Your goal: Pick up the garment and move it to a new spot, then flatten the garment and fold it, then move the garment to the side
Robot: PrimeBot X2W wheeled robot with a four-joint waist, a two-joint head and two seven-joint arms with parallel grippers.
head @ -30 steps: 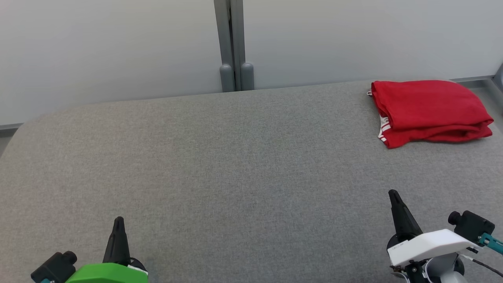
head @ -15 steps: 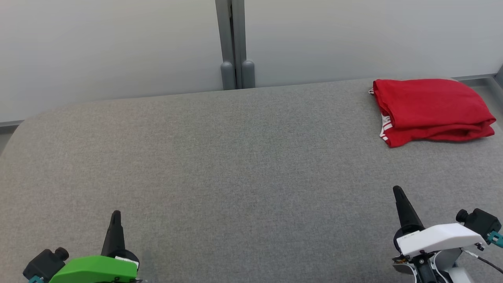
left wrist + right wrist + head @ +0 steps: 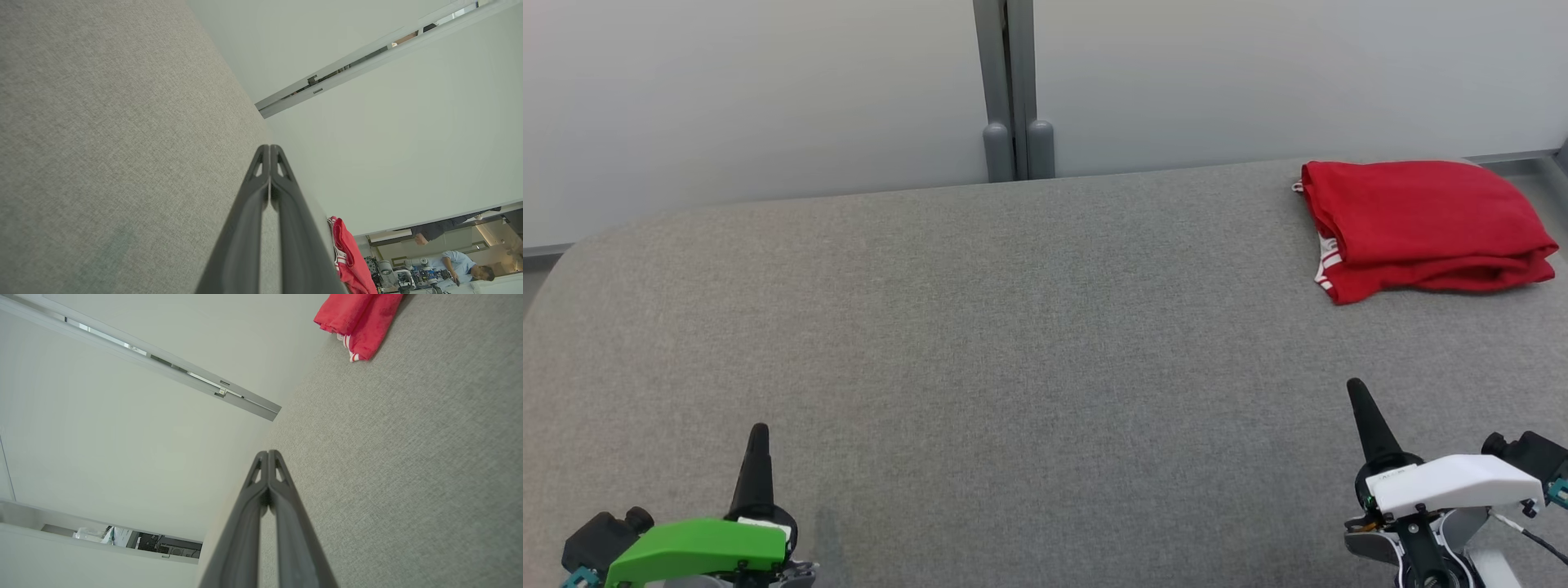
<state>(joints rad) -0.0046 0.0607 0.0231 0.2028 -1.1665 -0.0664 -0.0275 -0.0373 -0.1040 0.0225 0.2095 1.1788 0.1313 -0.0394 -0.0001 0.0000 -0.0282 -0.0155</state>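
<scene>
The red garment [image 3: 1421, 224] lies folded into a compact rectangle at the far right of the grey fabric table [image 3: 1013, 327], a white-striped edge showing at its left. It also shows in the left wrist view [image 3: 351, 261] and in the right wrist view [image 3: 361, 318]. My left gripper [image 3: 757, 433] sits shut at the lower left over bare fabric, holding nothing; its tips [image 3: 269, 148] are pressed together. My right gripper [image 3: 1356, 388] is shut at the lower right, well short of the garment, tips together [image 3: 268, 453] and empty.
A pale wall with a grey vertical post [image 3: 1013, 90] runs behind the table's far edge. The table's left end [image 3: 556, 269] is rounded. In the left wrist view a person [image 3: 461, 267] sits at a cluttered bench beyond the wall panel.
The camera has tilted slightly, so the scene sits a little higher. Both grippers stay shut low in the frame, the left a bit further left, the right a bit further right. The garment has not moved.
</scene>
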